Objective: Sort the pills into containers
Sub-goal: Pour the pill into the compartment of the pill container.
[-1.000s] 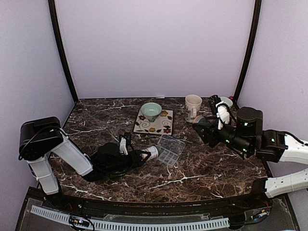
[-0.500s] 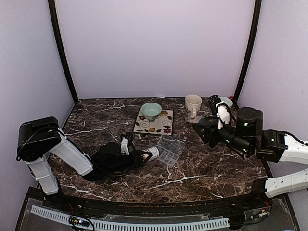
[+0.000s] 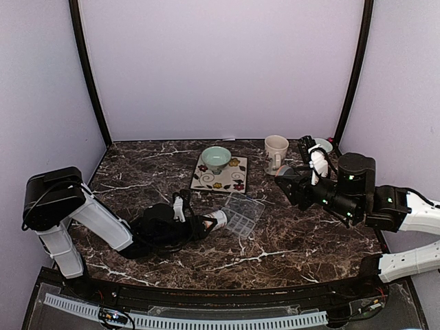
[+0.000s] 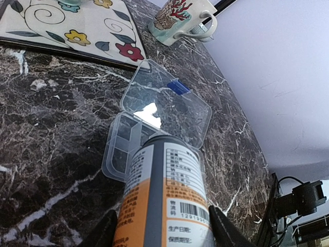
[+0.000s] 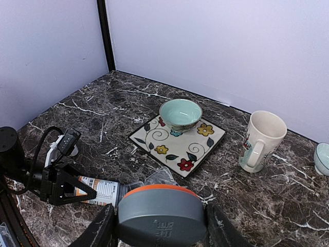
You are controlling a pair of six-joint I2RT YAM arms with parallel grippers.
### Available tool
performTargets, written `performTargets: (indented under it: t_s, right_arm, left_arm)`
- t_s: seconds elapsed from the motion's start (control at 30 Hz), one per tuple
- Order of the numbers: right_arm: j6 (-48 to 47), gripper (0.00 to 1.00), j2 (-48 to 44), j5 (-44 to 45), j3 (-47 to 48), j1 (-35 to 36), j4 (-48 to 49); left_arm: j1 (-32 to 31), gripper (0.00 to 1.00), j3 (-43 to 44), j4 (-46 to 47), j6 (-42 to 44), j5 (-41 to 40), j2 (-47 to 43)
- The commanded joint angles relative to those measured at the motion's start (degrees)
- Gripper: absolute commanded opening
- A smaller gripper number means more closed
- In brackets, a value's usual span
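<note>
My left gripper (image 4: 163,226) is shut on the orange bottle (image 4: 164,195), which lies tilted with its open mouth over the near compartments of the clear pill box (image 4: 121,149). The box's hinged lid (image 4: 169,105) lies open beyond them. From above, the bottle (image 3: 212,221) points right at the containers (image 3: 242,214), low over the table. My right gripper (image 5: 160,221) hovers to the right, shut on the grey cap (image 5: 160,213) with its orange rim. The cap hides part of the box (image 5: 162,177) in the right wrist view. No pills show in any view.
A flowered square tile (image 3: 220,174) carries a pale green bowl (image 3: 216,158) behind the pill box. A cream mug (image 3: 276,150) stands at the back right, with a small bowl (image 3: 323,144) in the far right corner.
</note>
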Motion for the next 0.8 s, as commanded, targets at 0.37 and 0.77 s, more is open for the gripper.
performTargets:
  t_s: [0.37, 0.77]
  right_arm:
    - [0.63, 0.16, -0.34, -0.56, 0.27, -0.32, 1.14]
    - [0.64, 0.16, -0.19, -0.57, 0.22, -0.32, 1.10]
  left_arm:
    - [-0.85, 0.00, 2.36, -2.97, 1.45, -1.83, -3.46]
    - [-1.31, 0.00, 3.16, -5.48, 1.75, -2.78, -4.40]
